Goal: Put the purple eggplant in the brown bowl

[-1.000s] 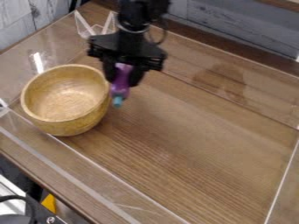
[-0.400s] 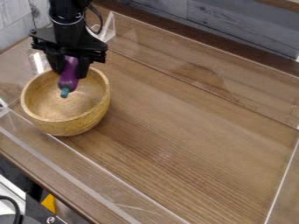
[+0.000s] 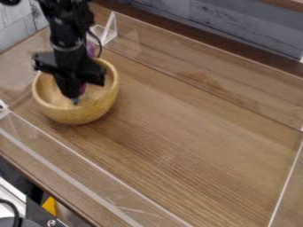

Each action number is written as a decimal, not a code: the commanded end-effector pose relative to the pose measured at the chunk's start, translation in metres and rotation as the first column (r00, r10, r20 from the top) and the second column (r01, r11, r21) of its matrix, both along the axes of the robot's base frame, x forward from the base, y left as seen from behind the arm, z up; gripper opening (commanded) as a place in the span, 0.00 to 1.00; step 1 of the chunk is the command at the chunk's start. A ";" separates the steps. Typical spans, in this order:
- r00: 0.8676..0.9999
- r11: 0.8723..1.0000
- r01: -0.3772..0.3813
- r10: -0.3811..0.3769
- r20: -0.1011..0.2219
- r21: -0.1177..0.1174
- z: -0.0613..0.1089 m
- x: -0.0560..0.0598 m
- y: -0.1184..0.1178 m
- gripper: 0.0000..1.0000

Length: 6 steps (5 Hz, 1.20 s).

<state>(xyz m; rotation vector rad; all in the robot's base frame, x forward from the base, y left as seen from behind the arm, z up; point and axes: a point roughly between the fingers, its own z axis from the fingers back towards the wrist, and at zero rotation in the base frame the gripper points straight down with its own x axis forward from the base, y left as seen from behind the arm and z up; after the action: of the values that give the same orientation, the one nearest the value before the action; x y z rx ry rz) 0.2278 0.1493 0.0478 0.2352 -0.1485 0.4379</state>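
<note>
The brown bowl (image 3: pixel 106 96) stands at the left of the wooden table. My black gripper (image 3: pixel 74 90) reaches straight down into it, fingertips below the rim. Only a sliver of the purple eggplant (image 3: pixel 78 97) shows between the fingers, hanging upright with its teal end low against the bowl's pale inside. The arm hides most of it. The jaws stand close together around the eggplant.
Clear plastic walls (image 3: pixel 178 44) fence the wooden table (image 3: pixel 201 133) on all sides, with a low front wall (image 3: pixel 71 168) near me. A grey plank wall runs behind. A yellow and black fixture (image 3: pixel 48 208) sits below the front edge.
The gripper carried the eggplant left from beside the bowl to above it, then dropped down into the bowl. Its jaws still grip the eggplant.
</note>
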 end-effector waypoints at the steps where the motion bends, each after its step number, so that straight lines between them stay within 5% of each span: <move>1: 0.999 0.999 -0.027 0.026 0.026 0.029 0.004 -0.010 0.008 0.00; 2: 0.997 0.997 -0.071 0.071 0.008 0.026 0.008 -0.019 0.003 0.00; 4: 0.997 0.997 0.072 -0.072 -0.022 0.017 0.010 -0.033 0.014 0.00; 6: 0.999 1.000 0.005 -0.005 -0.033 0.010 0.015 -0.037 0.011 0.00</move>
<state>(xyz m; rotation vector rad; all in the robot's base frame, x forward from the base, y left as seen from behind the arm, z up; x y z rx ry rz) 0.1856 0.1566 0.0509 0.2319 -0.0728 0.4232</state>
